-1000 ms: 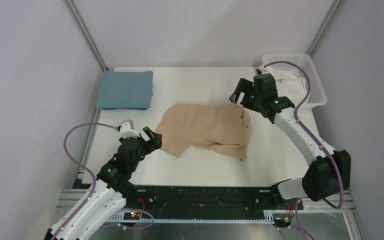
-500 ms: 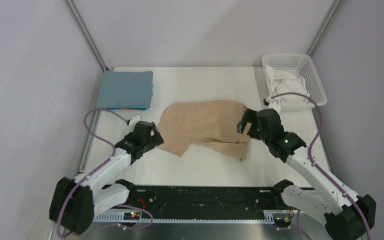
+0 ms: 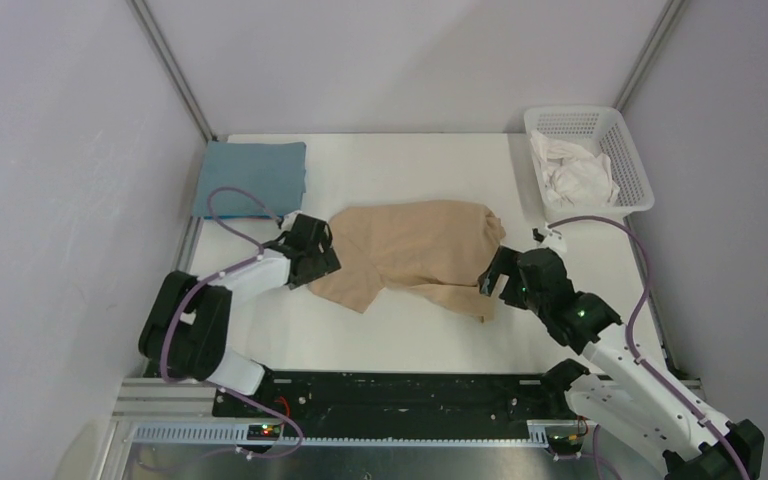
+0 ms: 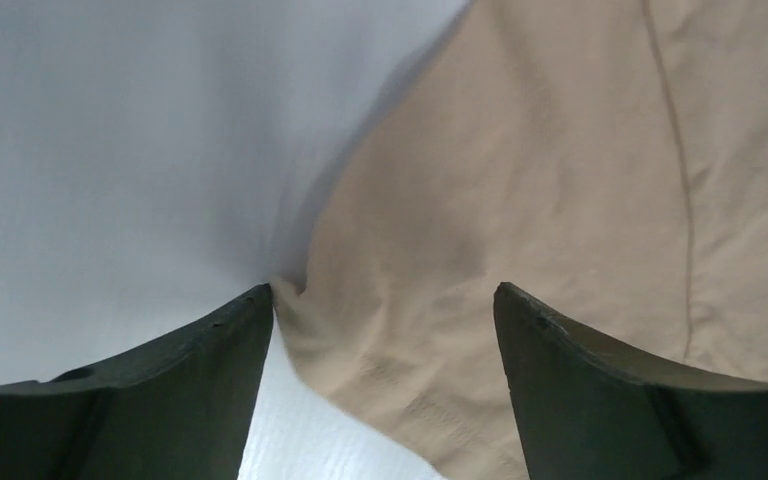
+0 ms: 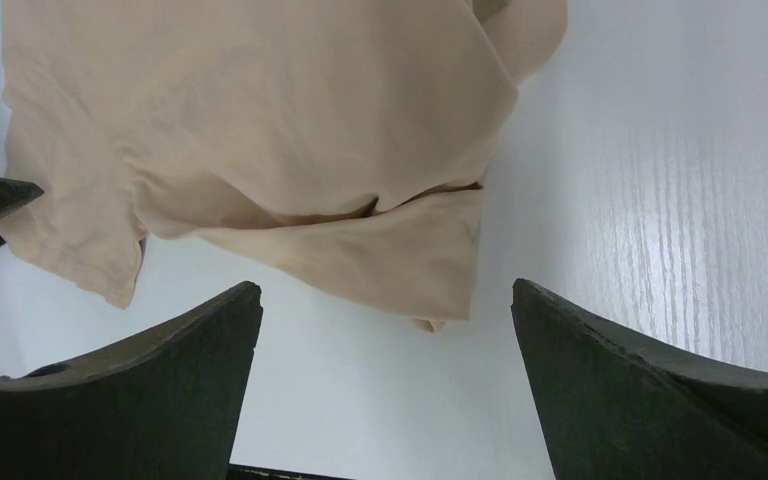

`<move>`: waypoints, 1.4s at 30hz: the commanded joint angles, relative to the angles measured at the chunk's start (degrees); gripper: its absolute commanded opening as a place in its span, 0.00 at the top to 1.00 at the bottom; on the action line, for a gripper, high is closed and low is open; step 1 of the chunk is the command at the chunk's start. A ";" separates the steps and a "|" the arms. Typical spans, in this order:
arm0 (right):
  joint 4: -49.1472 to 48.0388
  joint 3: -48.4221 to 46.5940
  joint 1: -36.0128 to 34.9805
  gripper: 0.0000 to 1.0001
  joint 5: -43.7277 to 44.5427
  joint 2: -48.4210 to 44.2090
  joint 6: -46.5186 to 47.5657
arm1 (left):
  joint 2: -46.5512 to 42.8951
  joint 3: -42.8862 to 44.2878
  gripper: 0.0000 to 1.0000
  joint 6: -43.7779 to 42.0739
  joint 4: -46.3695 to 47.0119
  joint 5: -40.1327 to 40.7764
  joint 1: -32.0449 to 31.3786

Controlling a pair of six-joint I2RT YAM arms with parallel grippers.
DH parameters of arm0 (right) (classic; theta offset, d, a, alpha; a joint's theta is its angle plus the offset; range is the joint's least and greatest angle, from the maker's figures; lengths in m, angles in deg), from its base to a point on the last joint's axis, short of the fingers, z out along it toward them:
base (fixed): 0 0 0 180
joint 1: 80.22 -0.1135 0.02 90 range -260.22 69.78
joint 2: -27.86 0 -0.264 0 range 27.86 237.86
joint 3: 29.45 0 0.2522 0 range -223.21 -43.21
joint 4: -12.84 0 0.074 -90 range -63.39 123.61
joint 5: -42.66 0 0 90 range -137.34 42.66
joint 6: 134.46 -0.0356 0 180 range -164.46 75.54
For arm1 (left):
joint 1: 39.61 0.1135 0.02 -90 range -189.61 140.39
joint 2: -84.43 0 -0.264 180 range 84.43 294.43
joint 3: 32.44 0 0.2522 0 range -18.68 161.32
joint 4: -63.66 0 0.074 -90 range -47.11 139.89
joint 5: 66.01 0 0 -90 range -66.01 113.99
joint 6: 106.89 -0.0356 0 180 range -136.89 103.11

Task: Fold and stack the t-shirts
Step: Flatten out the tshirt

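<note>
The tan-beige soft cloth short-sleeved t-shirt (image 3: 410, 255) lies rumpled in the middle of the white desk (image 3: 410, 165), spread wider than it is deep, with a layer of cloth doubled over along its near right part. The teal-blue soft cloth t-shirt (image 3: 252, 178) sits folded into a neat rectangle at the far left corner of the desk, well apart from the tan one. At the far right corner stands the white plastic lattice basket (image 3: 643, 172), holding a crumpled white cloth (image 3: 575, 175). The left arm (image 3: 250, 275) reaches in low from the left edge, and the left fingers (image 4: 180, 390) stand apart astride the tan shirt's left edge: one finger is over bare desk with its tip right at the cloth's border, the other is over the cloth, and the fabric between them lies flat and unpinched. The right arm (image 3: 600, 330) comes in from the near right corner, and the right fingers (image 5: 140, 390) are spread wide, holding nothing, just beside the shirt's near right corner; in the right wrist view that corner and its doubled-over flap show between the two finger tips, with bare desk in front of them. Purple cables (image 3: 600, 222) loop from both arms above the desk.
</note>
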 commanded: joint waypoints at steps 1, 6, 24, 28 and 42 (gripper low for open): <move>0.43 0.85 -0.42 0.01 2.04 -1.17 -1.30 | 5.47 2.30 0.23 -0.38 -0.02 -4.35 -3.45; 2.85 1.02 -0.57 0.01 3.81 -2.02 -1.65 | 9.11 4.50 0.87 -0.22 0.01 -3.68 -6.20; -2.41 13.27 -19.70 0.04 8.15 -2.42 -11.03 | -41.97 -7.89 1.00 7.49 -8.08 14.10 -7.07; -8.19 16.38 -22.22 0.06 10.79 -1.01 -15.11 | -48.20 -4.37 1.00 6.52 -10.56 14.80 -7.07; -37.53 23.05 -23.12 0.47 6.80 11.66 -13.38 | -44.49 0.05 1.00 5.63 -10.70 14.92 -7.12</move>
